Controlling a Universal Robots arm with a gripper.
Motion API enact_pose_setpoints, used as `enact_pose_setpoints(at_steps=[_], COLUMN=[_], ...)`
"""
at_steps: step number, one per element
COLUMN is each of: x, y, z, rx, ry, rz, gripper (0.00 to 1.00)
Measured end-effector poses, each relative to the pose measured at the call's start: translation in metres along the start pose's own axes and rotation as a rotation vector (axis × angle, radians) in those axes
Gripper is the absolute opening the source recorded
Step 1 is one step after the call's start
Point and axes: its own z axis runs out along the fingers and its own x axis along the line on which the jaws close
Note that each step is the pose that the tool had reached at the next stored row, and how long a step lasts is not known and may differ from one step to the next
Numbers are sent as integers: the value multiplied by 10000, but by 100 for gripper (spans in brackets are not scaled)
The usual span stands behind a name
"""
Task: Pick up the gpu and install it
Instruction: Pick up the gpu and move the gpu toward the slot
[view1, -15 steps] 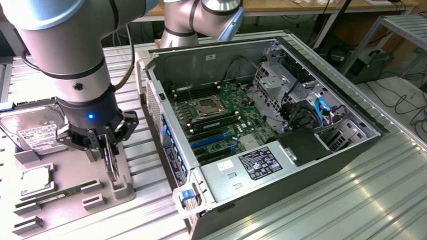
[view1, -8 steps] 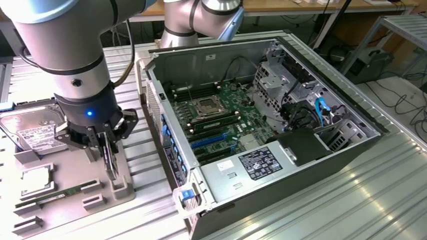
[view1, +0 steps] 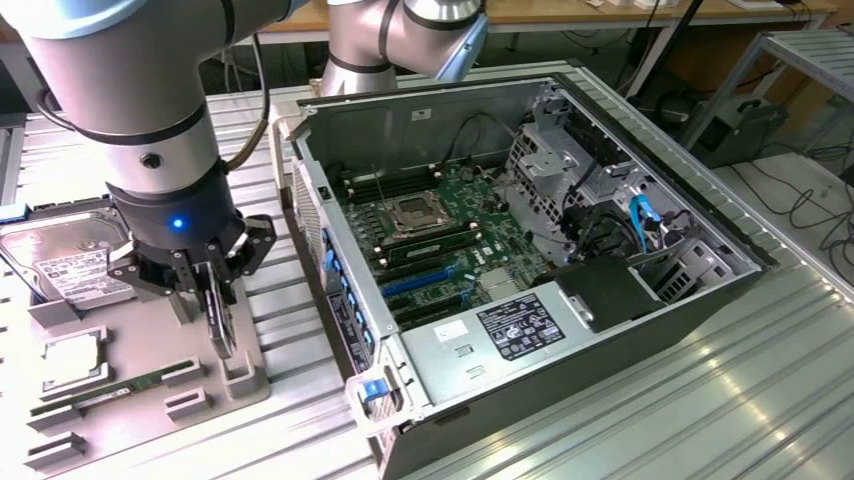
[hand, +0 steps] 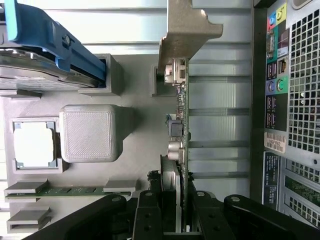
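The gpu (view1: 222, 318) hangs on edge above the grey holder tray (view1: 260, 385), at the exterior view's left beside the open computer case (view1: 441, 110). In the wrist view I see the gpu (hand: 183, 125) edge-on: a thin green card with small parts on one face and its silver end bracket (hand: 186, 30) against a grey tray block. My gripper (view1: 204, 285) is straight above the card. Its black fingers (hand: 148, 217) press in on both faces, so the gripper (hand: 175, 220) is shut on the card, which hangs clear of the tray.
The tray holds a silver hard drive (view1: 67, 262) with a blue rail (hand: 45, 35), a processor chip (hand: 32, 145) and a narrow green memory stick (hand: 70, 190). Inside the case, the motherboard (view1: 441, 215) shows blue card slots (view1: 420, 285). The case's rear ports (hand: 274, 75) lie close to the card.
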Motion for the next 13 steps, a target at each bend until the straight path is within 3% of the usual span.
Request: enact_pose_setpoints(at_steps=[13], x=[-2], y=[0], z=[-24], rx=[-1], ry=[0], rz=[0], gripper=[28])
